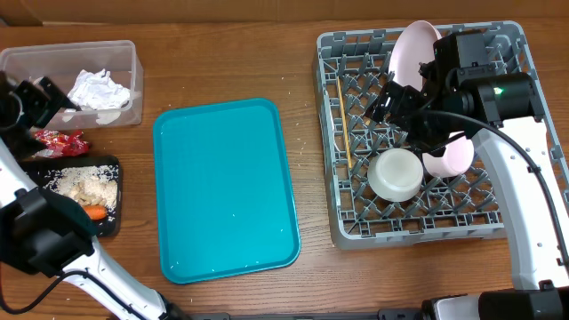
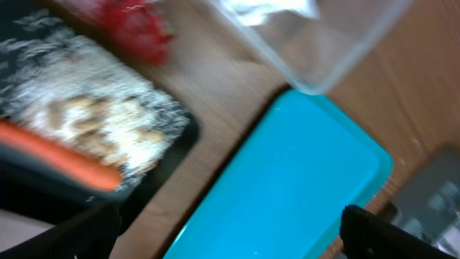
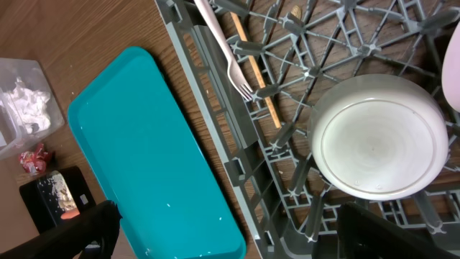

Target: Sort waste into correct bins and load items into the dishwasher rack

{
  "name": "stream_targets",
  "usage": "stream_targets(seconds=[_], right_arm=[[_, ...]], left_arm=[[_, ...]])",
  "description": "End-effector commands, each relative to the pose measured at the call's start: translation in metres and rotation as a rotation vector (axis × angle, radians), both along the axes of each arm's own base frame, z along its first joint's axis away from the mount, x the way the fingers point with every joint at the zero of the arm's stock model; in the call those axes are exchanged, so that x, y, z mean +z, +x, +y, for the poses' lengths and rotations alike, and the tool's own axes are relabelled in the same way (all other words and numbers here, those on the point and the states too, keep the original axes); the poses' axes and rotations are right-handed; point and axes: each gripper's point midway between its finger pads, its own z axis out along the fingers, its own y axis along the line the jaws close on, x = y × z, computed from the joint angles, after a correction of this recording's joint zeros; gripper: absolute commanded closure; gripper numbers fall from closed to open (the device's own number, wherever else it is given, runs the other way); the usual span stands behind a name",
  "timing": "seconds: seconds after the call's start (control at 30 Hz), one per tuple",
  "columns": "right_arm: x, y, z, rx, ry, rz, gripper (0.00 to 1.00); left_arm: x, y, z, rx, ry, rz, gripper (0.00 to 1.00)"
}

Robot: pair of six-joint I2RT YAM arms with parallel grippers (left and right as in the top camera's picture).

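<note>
The red snack wrapper [image 1: 60,140] lies loose on the wooden counter [image 1: 222,53], between the clear tub [image 1: 53,49] holding tissue [image 1: 100,89] and the black tray [image 1: 114,162]. The left claw [image 1: 55,100], open and empty, hovers beside it. It should move over the wrapper, drop, pinch the crinkled middle and lift over the tub wall. The right claw [image 1: 396,98] gapes empty over the loaded dishwasher rack [image 1: 331,133]. Crumbs dot the counter, and the room is out of view.

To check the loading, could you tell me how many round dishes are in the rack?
3: pink plate standing at the far edge, white cup near the middle, pink bowl beside it; the arm may hide others.
</note>
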Motion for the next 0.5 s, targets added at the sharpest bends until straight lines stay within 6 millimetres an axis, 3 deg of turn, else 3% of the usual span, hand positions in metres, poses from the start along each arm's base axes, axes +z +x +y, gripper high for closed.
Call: stream_targets(seconds=[0.0,0.23,0.47], right_arm=[[0.010,0.002,0.003,0.002,0.013,-0.030,0.00],[0.010,0.002,0.003,0.002,0.013,-0.030,0.00],[0.010,0.002,0.003,0.002,0.013,-0.030,0.00]], left_arm=[[0.016,0.028,-0.042,-0.201,-0.025,-0.138,0.00],[0.015,0.078,-0.064,-0.332,0.256,-0.184,0.00],[0.011,0.105,-0.093,-0.411,0.396,-0.193,0.00]])
